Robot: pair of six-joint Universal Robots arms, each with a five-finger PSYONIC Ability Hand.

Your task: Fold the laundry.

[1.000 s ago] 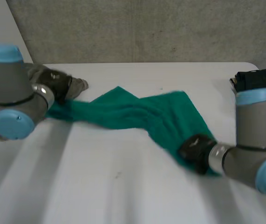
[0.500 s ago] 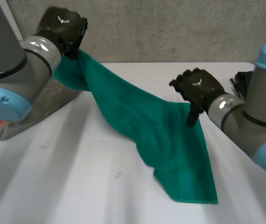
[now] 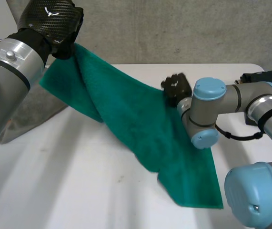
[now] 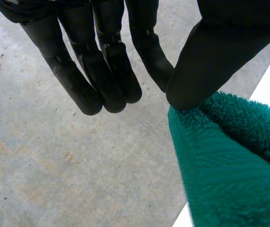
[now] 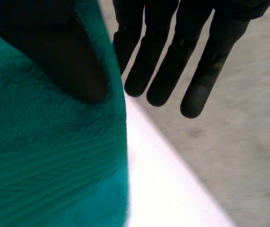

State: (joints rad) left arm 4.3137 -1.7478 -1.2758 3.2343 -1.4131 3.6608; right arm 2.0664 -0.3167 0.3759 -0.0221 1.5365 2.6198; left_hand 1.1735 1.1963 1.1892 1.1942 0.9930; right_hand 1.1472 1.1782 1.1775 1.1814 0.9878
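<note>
At the left edge of the white tabletop (image 3: 69, 181) a grey cloth (image 3: 28, 112) lies crumpled under the robot's left arm. Above it, the left hand (image 3: 50, 21) is raised well clear of the tabletop with one corner of a green towel (image 3: 140, 124) hanging from it. Seen from the wrist, the thumb (image 4: 210, 56) presses down on that corner while the fingers (image 4: 111, 71) hang nearly straight, just beside the thumb tip.

From there the towel slopes down across the middle of the tabletop in a long, rumpled sheet, and its near corner lies flat on the surface towards the right.

Partway along the towel's far edge, the right hand (image 3: 175, 88) has the cloth. Its thumb (image 5: 49, 52) lies on the green pile, its fingers (image 5: 168, 61) reach out straight past the edge, and the towel's edge runs up between thumb and fingers. The right arm bends back across the towel's right side.

At the far right edge of the tabletop sits a dark object (image 3: 264, 78), too far cut off to make out.
</note>
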